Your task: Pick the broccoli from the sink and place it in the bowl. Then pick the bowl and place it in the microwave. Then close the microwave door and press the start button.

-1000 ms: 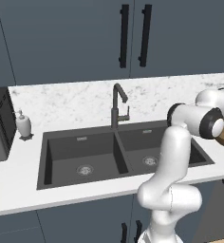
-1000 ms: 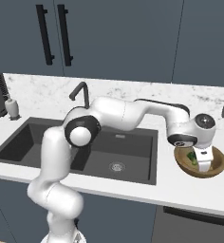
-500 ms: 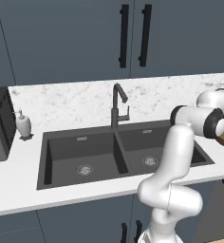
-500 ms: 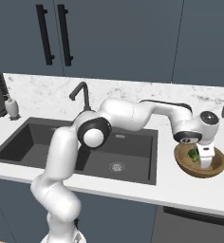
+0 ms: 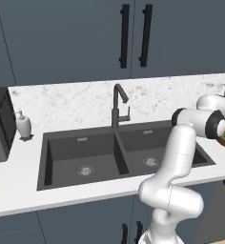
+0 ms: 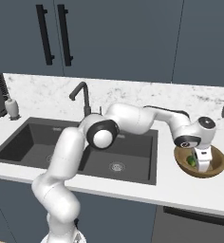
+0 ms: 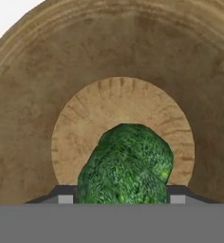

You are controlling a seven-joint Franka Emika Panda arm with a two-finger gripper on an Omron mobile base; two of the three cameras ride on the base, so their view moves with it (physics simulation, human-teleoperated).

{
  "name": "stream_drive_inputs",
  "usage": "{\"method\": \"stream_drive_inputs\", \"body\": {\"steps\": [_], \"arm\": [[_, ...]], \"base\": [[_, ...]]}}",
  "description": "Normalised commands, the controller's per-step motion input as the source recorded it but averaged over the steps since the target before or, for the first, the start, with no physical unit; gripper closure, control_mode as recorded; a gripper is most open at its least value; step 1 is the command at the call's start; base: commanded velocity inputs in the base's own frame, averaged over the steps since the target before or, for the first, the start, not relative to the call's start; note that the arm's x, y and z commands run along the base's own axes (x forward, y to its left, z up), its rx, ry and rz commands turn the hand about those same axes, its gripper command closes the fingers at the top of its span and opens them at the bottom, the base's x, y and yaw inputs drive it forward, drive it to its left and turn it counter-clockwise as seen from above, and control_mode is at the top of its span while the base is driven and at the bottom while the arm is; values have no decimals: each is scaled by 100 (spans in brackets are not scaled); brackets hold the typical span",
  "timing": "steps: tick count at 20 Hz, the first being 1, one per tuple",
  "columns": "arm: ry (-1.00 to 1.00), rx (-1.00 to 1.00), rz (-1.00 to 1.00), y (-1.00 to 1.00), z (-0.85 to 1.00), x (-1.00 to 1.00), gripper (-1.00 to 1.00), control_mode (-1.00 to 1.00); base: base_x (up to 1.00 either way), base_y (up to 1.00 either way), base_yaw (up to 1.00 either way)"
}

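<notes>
One arm is reaching from the sink (image 6: 76, 142) on the left across to the bowl (image 6: 217, 163) on the right counter, its gripper (image 6: 202, 163) lowering inside with jaws clamped on the broccoli (image 7: 126, 166). Letting go off-centre risks the floret rolling toward the rim, and descending further risks the fingertips (image 7: 177, 193) pressing the bowl and tipping it.

White marble counter (image 6: 133, 187) with sink (image 5: 119, 155), soap bottle (image 5: 23, 126), wooden bowl (image 6: 213, 166)
</notes>
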Motion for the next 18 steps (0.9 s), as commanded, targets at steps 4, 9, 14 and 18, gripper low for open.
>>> {"method": "stream_drive_inputs", "body": {"steps": [4, 9, 14, 18], "arm": [[7, 0, 0, 0, -33, 9, 100, -100], [2, 0, 0, 0, -16, 12, -100, -100], [-3, 0, 0, 6, 0, 0, -100, -100], [-4, -1, 0, 9, 18, 0, -100, -100]], "base": [[0, 0, 0], [0, 0, 0], [0, 0, 0], [0, 0, 0]]}}
